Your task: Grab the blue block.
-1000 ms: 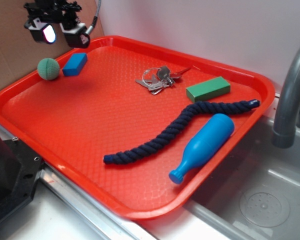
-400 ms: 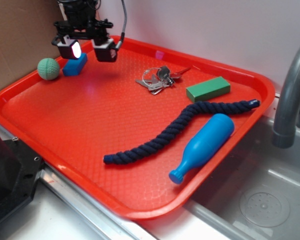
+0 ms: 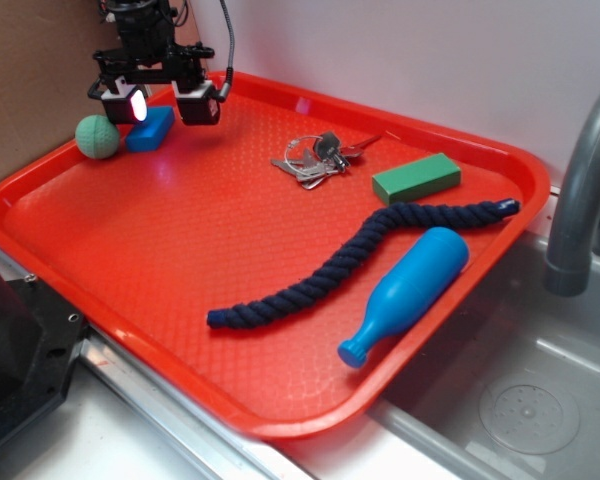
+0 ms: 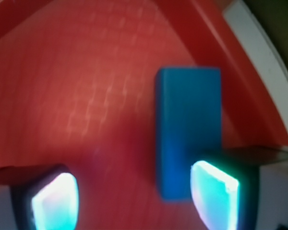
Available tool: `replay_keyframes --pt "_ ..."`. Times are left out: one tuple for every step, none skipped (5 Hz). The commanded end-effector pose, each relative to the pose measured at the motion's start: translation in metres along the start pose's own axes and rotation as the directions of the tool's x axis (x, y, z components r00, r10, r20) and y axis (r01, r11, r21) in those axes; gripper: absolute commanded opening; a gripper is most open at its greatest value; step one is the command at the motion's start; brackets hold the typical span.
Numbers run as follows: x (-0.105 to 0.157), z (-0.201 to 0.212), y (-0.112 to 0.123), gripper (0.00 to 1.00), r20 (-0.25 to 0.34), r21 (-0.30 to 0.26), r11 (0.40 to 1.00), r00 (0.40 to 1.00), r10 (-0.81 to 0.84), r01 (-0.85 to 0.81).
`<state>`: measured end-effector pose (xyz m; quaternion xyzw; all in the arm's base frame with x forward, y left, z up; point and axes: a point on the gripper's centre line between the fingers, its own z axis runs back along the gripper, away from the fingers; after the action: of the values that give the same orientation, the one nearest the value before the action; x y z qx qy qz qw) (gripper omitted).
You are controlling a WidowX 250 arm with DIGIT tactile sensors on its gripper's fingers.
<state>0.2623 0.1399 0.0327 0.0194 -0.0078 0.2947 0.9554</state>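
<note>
Since the earlier frames, we see the hand (image 3: 161, 103) shifted left from its position 0.4 s ago, so that it now hangs over the blue block (image 3: 151, 129) at the far left corner of the red tray (image 3: 180, 240). We read the hand as open: its two fingers stand well apart, with nothing held between them. In the wrist view, the blue block (image 4: 188, 129) lies flat on the tray floor (image 4: 86, 96), and one lit fingertip (image 4: 214, 194) overlaps the block's near end, while the other fingertip (image 4: 55, 200) sits well to the left over bare tray. We cannot tell whether the fingertip touches the block. A green ball (image 3: 97, 137) rests just left of the block. Further right lie a bunch of keys (image 3: 315, 157), a green block (image 3: 416, 178), a dark rope (image 3: 350, 260) and a blue bottle (image 3: 405, 293). A sink (image 3: 520, 390) adjoins the tray on the right.
</note>
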Motion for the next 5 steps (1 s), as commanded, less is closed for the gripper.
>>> replay_keyframes --pt "0.021 0.006 0.014 1.00 0.044 -0.003 1.000 0.999 -0.022 0.022" --pt "0.024 0.004 0.033 1.00 0.055 0.014 1.000 0.998 -0.016 0.015" --pt "0.023 0.005 0.041 1.00 0.066 0.018 1.000 0.998 -0.016 0.015" --pt "0.024 0.000 0.030 1.00 0.061 0.009 1.000 0.998 -0.026 0.025" --pt "0.018 -0.015 0.025 1.00 0.048 0.028 0.998 0.997 -0.053 0.052"
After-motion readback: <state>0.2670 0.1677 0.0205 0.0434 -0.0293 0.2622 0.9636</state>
